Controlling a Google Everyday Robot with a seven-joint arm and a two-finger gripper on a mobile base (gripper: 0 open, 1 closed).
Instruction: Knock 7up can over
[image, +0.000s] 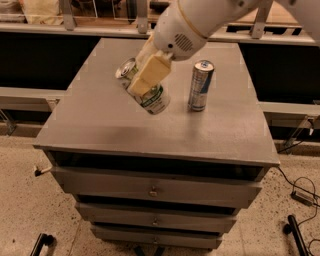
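Your tool (140, 80) is clenching the 7up can (156, 101): one beige finger (150, 75) is lying across its front side, and the other is hiding behind it. The can is leaning strongly near the middle of the tabletop (100, 131), a bit closer to the left edge, and its silver top is pointing toward the far left corner. I cannot tell if its bottom is touching the tabletop. A slim blue-and-silver can (200, 86) is standing upright toward the right edge, near the 7up can but apart from it.

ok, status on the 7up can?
Gripper clamped on 7up can, over table. Can tilted, top rear-left, not yet flat. Slim blue can upright beside it, apart.
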